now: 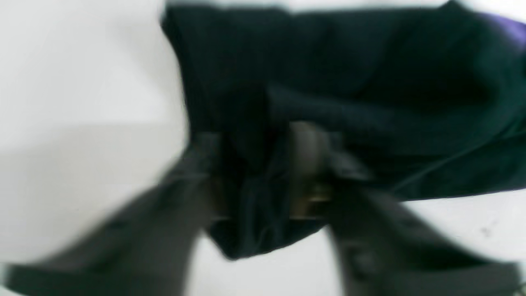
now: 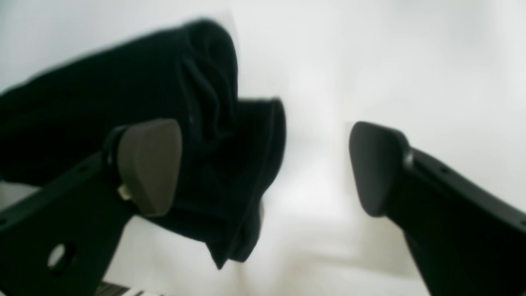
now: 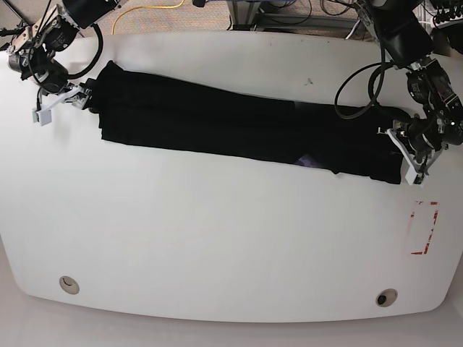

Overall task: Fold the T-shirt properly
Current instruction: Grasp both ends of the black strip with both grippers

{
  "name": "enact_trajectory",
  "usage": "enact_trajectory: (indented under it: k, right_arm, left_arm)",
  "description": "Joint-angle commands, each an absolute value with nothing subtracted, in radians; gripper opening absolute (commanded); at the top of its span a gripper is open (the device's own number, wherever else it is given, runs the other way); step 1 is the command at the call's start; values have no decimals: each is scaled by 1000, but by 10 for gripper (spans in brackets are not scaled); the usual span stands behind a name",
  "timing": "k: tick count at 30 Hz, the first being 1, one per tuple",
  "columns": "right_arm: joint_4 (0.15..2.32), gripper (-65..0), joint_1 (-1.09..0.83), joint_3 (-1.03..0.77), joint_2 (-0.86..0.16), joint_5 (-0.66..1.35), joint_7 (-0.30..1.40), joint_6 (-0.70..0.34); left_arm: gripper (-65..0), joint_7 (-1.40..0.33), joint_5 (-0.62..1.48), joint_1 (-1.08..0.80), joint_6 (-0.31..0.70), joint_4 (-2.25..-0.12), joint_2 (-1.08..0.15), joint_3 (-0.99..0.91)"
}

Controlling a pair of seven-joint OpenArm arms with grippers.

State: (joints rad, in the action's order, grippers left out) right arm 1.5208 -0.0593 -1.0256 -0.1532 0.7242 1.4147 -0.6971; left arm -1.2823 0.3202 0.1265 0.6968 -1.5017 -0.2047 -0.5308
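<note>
The black T-shirt point(image 3: 239, 126) lies as a long band across the white table point(image 3: 217, 238). My left gripper point(image 1: 263, 172) is closing above its end — blurred, but no cloth sits between the pads yet. My right gripper point(image 2: 265, 164) is spread, the other end unheld too.

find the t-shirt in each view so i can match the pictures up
Left wrist: the T-shirt fills the upper right, one bunched end below the closing left gripper.
Right wrist: its other end lies at left, by the open right gripper.
Base: a long black band across the table.
Shared landmark: the white table under the shirt.
</note>
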Motion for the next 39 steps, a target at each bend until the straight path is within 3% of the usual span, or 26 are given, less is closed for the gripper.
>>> enact_trajectory:
  k: [1, 20, 29, 34, 38, 39]
  right_arm:
    - [1534, -38, -61, -1027, -186, 753, 1396, -698]
    - [1532, -41, -79, -911, -102, 751, 1396, -698]
    - [1532, -116, -81, -812, -71, 746, 1349, -698]
    - [1532, -208, -81, -777, -58, 746, 1337, -698]
    - [1532, -376, -82, -774, -56, 746, 1311, -698]
    - [1532, -449, -84, -774, -58, 745, 1303, -698]
  left_arm:
    - [-606, -1239, 343, 148, 698, -1465, -237, -501]
    - [-583, -1221, 338, 114, 698, -1399, -246, -484]
    - [-583, -1219, 338, 111, 698, -1397, -248, -484]
    - [-583, -1219, 337, 111, 698, -1397, -248, -484]
    - [-583, -1219, 337, 113, 698, -1397, -248, -467]
    - [-583, -1219, 337, 113, 698, -1397, -248, -452]
